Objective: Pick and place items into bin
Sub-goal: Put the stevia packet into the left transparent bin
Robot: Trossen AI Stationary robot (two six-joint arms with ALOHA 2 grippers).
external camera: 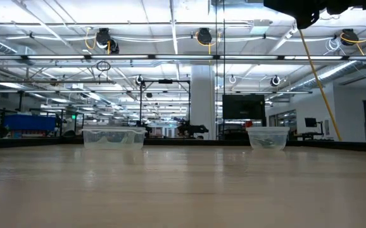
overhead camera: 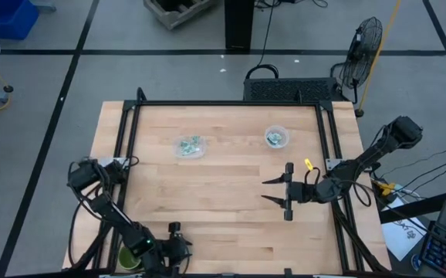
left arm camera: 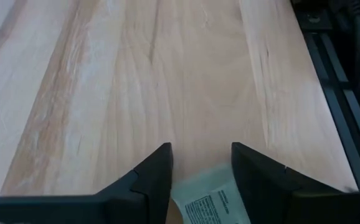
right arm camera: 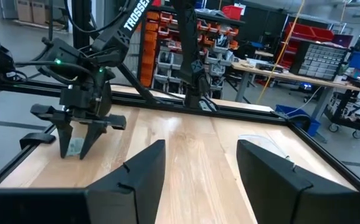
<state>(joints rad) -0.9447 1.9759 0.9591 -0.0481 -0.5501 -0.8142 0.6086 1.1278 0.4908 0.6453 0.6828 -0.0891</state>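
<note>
— When you looked along your left gripper (left arm camera: 200, 163), what did its fingers (left arm camera: 152, 180) have between them?

— You had one pale green-and-white packet (left arm camera: 212, 200) lying there, printed side up, with the bare wooden table (left arm camera: 167, 74) stretching away beyond it. Your right wrist camera showed the same thing from across the table: the left gripper (right arm camera: 75, 144) pointed downward, the packet (right arm camera: 75, 145) lying between its tips on the wood.

— And where did that put you on the table?

— From above, your left gripper (overhead camera: 175, 245) sat at the near left corner, just beside the yellowish green bowl (overhead camera: 128, 259).

— What about your right gripper?

— Your right gripper (overhead camera: 273, 191) hung over the right half of the table with its fingers (overhead camera: 275, 180) partly open and nothing between them.

— Where were the other packets?

— You had some lying in a clear container (overhead camera: 190, 147) toward the far left, and more in a second clear container (overhead camera: 276, 137) toward the far right, well apart from both grippers. The level camera showed both containers standing on the table's far side.
</note>
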